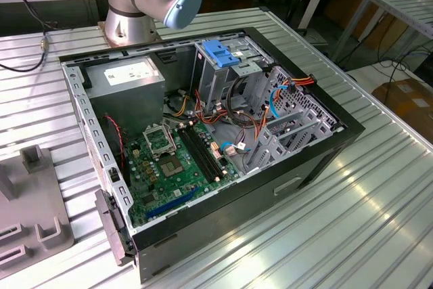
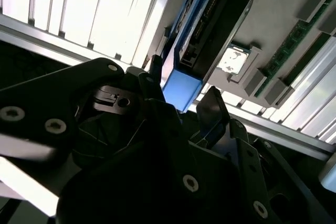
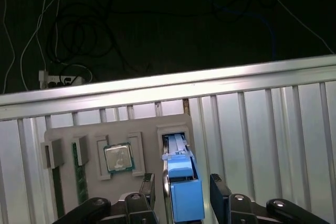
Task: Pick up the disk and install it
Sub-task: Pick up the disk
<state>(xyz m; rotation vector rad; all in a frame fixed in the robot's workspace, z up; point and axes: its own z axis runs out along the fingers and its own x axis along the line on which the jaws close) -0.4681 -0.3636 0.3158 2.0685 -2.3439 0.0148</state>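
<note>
The disk stands on edge in a slot of a grey holder tray, its blue carrier end facing the wrist. In the first wrist view my gripper straddles that blue end, with one dark fingertip on each side and a small gap to the disk on both, so it is open. The second wrist view shows the same: the disk, black with a blue rail, runs away from the gripper, whose fingers flank the blue end. In the exterior view the open computer case lies on the table.
The tray also holds a processor chip and a memory stick. The ribbed table's edge runs just beyond the tray, with dark floor and cables past it. Inside the case are a drive cage with a blue latch, a power supply and a motherboard.
</note>
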